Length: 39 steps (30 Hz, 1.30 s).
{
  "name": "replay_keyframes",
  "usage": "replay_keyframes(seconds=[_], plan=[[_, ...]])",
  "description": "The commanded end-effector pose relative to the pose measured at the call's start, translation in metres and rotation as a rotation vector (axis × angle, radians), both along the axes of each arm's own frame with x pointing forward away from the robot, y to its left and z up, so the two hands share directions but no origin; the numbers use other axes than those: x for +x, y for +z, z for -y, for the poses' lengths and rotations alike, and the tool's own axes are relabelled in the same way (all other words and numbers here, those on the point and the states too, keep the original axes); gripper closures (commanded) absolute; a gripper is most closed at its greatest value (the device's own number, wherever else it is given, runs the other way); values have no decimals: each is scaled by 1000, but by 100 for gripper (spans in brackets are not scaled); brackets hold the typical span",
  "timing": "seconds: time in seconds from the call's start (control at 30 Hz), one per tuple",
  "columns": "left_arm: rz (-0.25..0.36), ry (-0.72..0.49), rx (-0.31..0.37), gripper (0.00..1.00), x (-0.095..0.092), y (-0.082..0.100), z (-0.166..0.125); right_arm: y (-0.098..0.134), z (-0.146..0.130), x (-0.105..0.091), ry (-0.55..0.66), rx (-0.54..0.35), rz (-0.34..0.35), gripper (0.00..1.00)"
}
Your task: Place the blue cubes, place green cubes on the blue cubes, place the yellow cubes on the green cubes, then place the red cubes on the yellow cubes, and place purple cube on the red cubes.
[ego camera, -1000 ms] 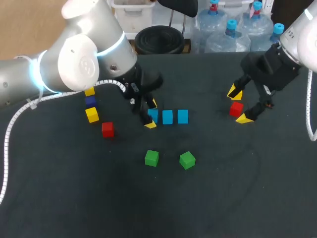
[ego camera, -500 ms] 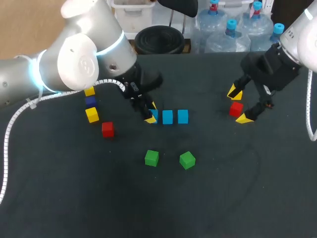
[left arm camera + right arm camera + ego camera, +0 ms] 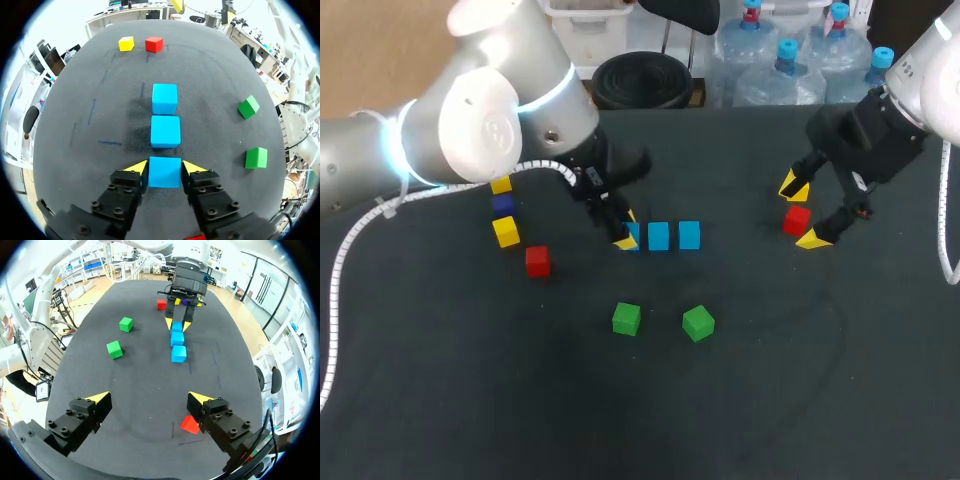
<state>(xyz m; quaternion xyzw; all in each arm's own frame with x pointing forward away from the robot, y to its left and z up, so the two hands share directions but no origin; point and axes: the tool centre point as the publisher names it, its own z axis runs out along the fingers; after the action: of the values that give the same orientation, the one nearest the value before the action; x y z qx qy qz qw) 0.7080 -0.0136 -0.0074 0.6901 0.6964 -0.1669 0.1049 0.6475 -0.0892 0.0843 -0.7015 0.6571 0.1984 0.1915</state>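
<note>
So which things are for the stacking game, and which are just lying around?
For the job:
three blue cubes
two green cubes
three yellow cubes
two red cubes
purple cube

Just there:
table
white cable on the left arm

No text, label or number is legible — anywhere.
</note>
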Motion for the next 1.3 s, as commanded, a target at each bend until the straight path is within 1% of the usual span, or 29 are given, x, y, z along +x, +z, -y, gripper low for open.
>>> replay_keyframes(seconds=[0.03, 0.07, 0.27, 0.47, 0.93, 0.97, 1.0, 1.03, 1.07, 1.3], plan=[[-1, 1, 4, 52, 0, 0, 1, -1, 0, 1, 1, 2, -1, 0], [-1, 1, 4, 50, 0, 0, 1, -1, 0, 1, 1, 2, -1, 0], [-3, 7, 5, 51, 0, 0, 1, -1, 0, 1, 1, 2, -1, 0], [1, 12, 4, 55, 1, 1, 0, -1, 0, 1, 1, 2, -1, 0], [9, 18, 3, 52, 5, 2, 0, -1, 0, 1, 1, 2, -1, 0], [10, 18, 2, 49, 5, 3, 1, -1, 0, 1, 1, 2, -1, 0], [9, 18, 1, 30, 4, 4, 1, -1, 0, 1, 1, 2, -1, 0], [9, 17, 1, 2, 3, 7, 2, -1, 0, 1, 1, 2, -1, 0], [13, 13, -6, 0, 2, 11, 2, -1, 0, 1, 1, 2, -1, 0], [30, 33, -20, 0, -6, 40, -4, -1, 0, 1, 1, 2, -1, 0]])
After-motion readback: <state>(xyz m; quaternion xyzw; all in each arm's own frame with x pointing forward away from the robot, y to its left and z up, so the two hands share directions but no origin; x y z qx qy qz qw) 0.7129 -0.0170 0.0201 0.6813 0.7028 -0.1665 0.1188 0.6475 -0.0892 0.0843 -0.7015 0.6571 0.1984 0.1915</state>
